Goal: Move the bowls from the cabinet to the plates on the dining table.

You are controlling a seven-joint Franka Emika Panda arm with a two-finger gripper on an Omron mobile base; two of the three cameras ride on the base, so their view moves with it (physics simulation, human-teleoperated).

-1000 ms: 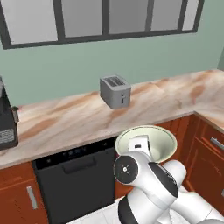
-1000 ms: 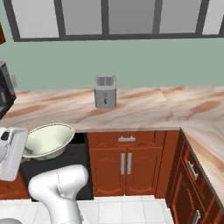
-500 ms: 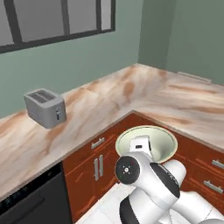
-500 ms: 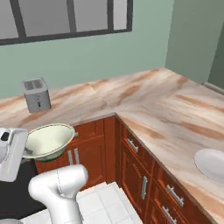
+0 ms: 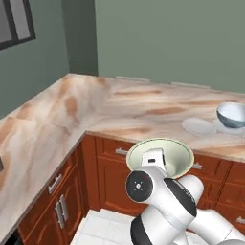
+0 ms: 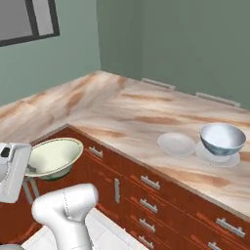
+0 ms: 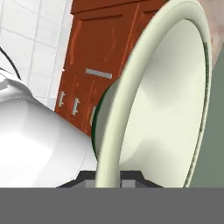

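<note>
The cream bowl (image 5: 165, 154) (image 6: 52, 155) (image 7: 168, 100) hangs in front of the red-brown base, below the top's level, with my gripper (image 7: 108, 176) shut on its rim. In the hand view it stands on edge, its green band by the foot. On the dining table (image 5: 119, 103) (image 6: 112, 105) at the right lies one bare plate (image 5: 198, 126) (image 6: 175, 144). Beside it the pale grey-blue bowl (image 5: 231, 114) (image 6: 222, 138) sits upright on the second plate (image 5: 225, 128) (image 6: 215, 156). The cabinet is out of view.
Red-brown doors and drawers with grey handles (image 5: 56, 206) (image 6: 149, 181) run under the L-shaped marble top. White floor tiles (image 5: 107, 228) lie in front of them. A window corner (image 5: 14, 21) (image 6: 27, 19) shows at upper left on the green wall.
The whole picture has swung: the base turned right, so the toaster and window slid off left and the table end with plates and grey-blue bowl came in. The cream bowl stays gripped.
</note>
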